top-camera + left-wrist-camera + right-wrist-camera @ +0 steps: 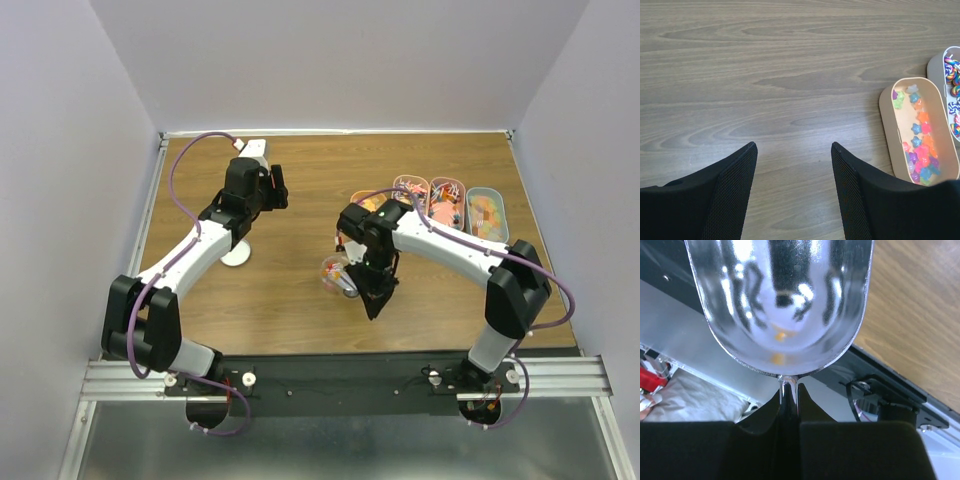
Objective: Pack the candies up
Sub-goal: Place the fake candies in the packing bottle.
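In the right wrist view my right gripper (790,397) is shut on the thin handle of a metal scoop (785,300). The bowl is held up over the table's near edge, and only orange reflections show inside it. Seen from above, the right gripper (372,298) hangs near the middle front, beside a small clear container (333,272) with candies in it. My left gripper (792,150) is open over bare wood, nothing between its fingers. A beige tray (888,117) of star-shaped candies (921,147) lies to its right.
Several oblong trays (487,215) of sweets line the back right of the table. A second tray (937,70) with swirled sweets shows at the left wrist view's right edge. A white disc (236,256) lies under the left arm. The black rail (340,375) runs along the near edge.
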You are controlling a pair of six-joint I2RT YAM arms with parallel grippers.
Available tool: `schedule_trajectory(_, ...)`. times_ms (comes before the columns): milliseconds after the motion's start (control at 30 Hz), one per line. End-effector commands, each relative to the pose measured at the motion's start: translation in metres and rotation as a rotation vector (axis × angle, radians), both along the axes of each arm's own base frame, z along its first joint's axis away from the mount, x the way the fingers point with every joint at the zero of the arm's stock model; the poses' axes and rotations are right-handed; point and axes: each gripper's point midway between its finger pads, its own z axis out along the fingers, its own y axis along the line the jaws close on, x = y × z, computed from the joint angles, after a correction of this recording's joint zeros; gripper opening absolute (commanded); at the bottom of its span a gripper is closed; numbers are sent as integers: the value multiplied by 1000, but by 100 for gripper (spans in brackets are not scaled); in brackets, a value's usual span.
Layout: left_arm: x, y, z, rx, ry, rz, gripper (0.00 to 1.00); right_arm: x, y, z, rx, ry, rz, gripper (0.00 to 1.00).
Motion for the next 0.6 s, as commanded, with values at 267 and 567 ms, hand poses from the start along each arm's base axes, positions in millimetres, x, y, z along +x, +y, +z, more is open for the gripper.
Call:
schedule_trajectory(267,-1,4,12,12,-24,12,68,-31,0,18,18,168,-29,1)
schedule_trajectory(567,-1,4,11,14,-23,13,69,-33,-3,19,15,166,-38,1)
